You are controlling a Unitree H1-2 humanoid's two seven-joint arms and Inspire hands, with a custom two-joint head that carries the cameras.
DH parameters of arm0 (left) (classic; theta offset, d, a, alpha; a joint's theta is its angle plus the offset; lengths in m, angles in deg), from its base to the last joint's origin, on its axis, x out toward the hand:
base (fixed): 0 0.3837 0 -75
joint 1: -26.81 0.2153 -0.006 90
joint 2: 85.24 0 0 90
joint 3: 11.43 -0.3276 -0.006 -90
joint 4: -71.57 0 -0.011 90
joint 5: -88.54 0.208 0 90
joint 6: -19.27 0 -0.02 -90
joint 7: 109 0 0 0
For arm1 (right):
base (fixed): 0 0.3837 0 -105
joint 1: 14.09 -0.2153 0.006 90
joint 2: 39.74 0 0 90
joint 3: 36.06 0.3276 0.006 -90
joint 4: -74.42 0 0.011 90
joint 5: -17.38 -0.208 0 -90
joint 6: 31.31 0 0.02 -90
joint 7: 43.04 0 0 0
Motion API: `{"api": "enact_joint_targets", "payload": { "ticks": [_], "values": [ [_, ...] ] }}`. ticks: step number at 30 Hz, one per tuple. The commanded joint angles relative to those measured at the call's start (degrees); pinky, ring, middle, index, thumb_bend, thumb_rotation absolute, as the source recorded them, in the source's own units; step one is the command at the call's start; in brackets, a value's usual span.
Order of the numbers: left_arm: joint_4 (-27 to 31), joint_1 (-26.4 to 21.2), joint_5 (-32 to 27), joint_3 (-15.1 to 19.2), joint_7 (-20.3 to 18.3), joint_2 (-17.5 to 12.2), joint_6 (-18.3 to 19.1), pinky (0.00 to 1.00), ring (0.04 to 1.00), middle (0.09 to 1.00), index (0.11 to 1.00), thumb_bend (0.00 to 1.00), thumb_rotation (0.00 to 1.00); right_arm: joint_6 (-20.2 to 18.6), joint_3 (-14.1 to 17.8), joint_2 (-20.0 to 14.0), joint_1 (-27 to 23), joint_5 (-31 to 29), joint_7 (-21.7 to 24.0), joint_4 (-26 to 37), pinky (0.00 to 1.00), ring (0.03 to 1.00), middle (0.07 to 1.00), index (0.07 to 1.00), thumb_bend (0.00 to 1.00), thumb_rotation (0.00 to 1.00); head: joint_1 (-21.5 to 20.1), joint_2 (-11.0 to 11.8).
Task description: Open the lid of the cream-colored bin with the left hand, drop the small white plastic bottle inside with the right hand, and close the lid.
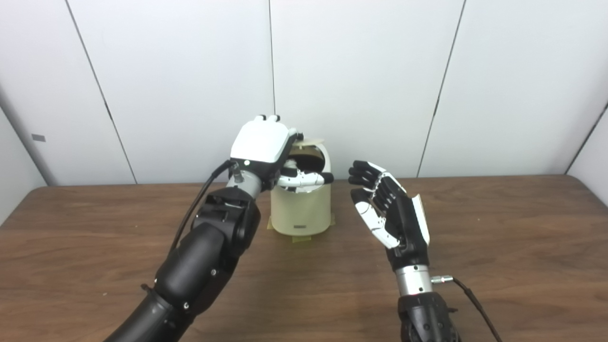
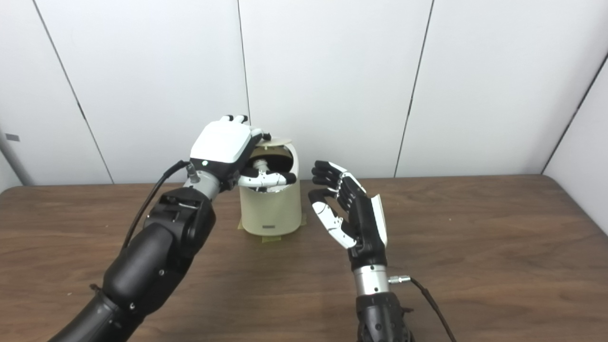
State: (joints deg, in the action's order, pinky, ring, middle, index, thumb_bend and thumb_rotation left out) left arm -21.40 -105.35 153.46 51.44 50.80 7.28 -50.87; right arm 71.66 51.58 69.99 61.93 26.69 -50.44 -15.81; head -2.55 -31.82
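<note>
Item: cream-colored bin — centre of the frame, on the brown wooden table, just below the white wall panels. Strips of tape show at its base.

Item: lid — raised, tilted up at the top of the bin, dark opening below it.

Item: my left hand — upper centre-left, over the bin's mouth, fingers curled over the lid's edge and holding it up, thumb reaching across the opening.

Item: my right hand — right of the bin and just beside it, clear of the table, palm turned toward the bin, fingers together and partly curled, holding nothing.

Item: small white plastic bottle — a pale shape shows inside the opening behind my thumb; I cannot tell for certain that it is the bottle.
</note>
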Motion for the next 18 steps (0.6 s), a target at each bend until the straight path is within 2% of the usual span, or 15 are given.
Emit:
{"api": "enact_joint_targets", "payload": {
  "ticks": [1, 8, 18],
  "values": [
    [2.28, -1.86, 2.08, 0.18, 0.49, -0.66, -0.23, 1.0, 0.985, 0.873, 0.843, 0.88, 0.97, 0.81, -0.09, 0.47, -1.54, 0.22, -0.28, 1.93, 0.65, 0.725, 0.735, 0.734, 0.27, 0.53, -0.08, -0.08],
    [3.11, 0.98, 5.43, -0.52, 1.72, -0.03, -0.69, 1.0, 0.982, 0.86, 0.829, 0.88, 0.97, 0.73, -0.18, 0.42, -1.67, 0.33, -0.19, 1.98, 0.64, 0.725, 0.738, 0.737, 0.27, 0.54, -0.05, -0.35],
    [2.99, 3.05, 6.63, -0.78, 2.67, -0.29, -2.44, 1.0, 0.972, 0.853, 0.827, 0.88, 0.98, -0.51, -0.22, 0.65, -1.72, -0.12, 0.07, 2.64, 0.64, 0.723, 0.736, 0.736, 0.27, 0.51, -0.09, -0.56]
  ]
}}
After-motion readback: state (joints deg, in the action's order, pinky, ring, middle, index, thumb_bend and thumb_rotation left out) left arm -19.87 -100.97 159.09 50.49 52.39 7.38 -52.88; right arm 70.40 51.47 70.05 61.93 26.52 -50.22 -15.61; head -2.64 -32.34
